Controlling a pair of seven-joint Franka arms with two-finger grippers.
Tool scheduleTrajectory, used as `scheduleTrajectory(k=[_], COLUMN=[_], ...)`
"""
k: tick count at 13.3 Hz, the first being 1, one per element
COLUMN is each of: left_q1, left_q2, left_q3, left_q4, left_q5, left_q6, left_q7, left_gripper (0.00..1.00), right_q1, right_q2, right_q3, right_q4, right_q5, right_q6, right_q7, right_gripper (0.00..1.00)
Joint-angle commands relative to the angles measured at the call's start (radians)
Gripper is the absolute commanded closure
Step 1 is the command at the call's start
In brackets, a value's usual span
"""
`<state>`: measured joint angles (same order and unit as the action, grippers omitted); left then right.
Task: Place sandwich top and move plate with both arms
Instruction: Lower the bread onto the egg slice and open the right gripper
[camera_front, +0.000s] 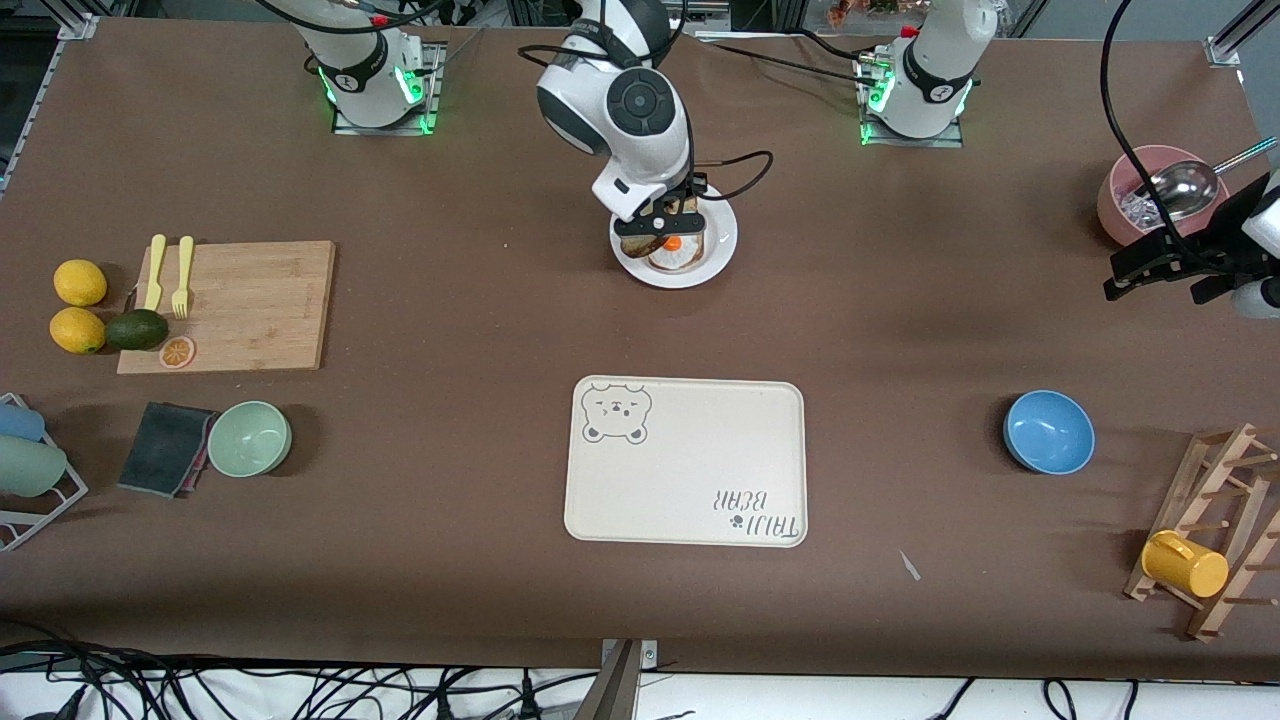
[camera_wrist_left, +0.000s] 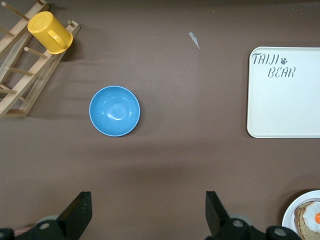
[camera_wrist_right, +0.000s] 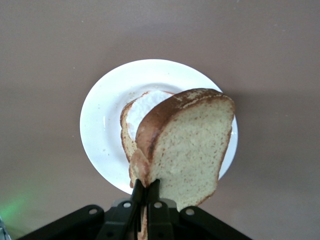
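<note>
Right gripper (camera_front: 668, 215): raised over the plate, fingers clamped tight on one edge of the sandwich top; wrist view shows the two fingers (camera_wrist_right: 150, 197) pressed together on the crust.
Sandwich top (camera_wrist_right: 187, 145): light tan slice with brown crust, held tilted in the air above the plate, not resting on anything.
Plate (camera_front: 722, 240): small, round, white; on the table between the two arm bases, farther from the front camera than the tray.
Egg slice (camera_front: 675, 250): darker bread bearing a fried egg with an orange yolk; lying flat on the plate, partly hidden beneath the held slice.
Left gripper (camera_front: 1165, 270): waiting in the air at the left arm's end of the table, just beside the pink bowl; fingers (camera_wrist_left: 77, 215) spread wide, nothing between them.
Tray (camera_front: 686, 462): cream, rectangular, bear print in one corner and lettering in another; nearer to the front camera than the plate, well apart from it.
Blue bowl (camera_front: 1048, 431): on the table between the tray and the wooden rack.
Wooden rack (camera_front: 1215, 525): at the left arm's end, yellow mug (camera_front: 1185, 565) hung on it.
Pink bowl (camera_front: 1125, 205): metal scoop (camera_front: 1190, 185) resting in it.
Cutting board (camera_front: 235, 305): at the right arm's end, two yellow forks (camera_front: 168, 275) lying on it.
</note>
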<state>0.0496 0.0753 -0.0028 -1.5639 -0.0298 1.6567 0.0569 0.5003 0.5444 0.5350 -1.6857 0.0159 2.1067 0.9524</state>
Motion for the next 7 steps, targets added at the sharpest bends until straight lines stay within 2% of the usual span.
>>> scheduleTrajectory(k=[1, 7], left_q1=[0.004, 0.009], left_q2=[0.006, 0.021], left_q3=[0.0, 0.001], left_q4=[0.012, 0.012], left_q5=[-0.012, -0.012], left_q6=[-0.005, -0.005], left_q7=[-0.005, -0.003], left_gripper=[0.0, 0.0], right_q1=[-0.005, 0.017], right_q2=[0.028, 0.031], right_q3=[0.017, 0.019], right_q4=[0.032, 0.029], right_q5=[0.01, 0.012], right_q6=[0.004, 0.006], right_q7=[-0.01, -0.012], right_gripper=[1.0, 1.0])
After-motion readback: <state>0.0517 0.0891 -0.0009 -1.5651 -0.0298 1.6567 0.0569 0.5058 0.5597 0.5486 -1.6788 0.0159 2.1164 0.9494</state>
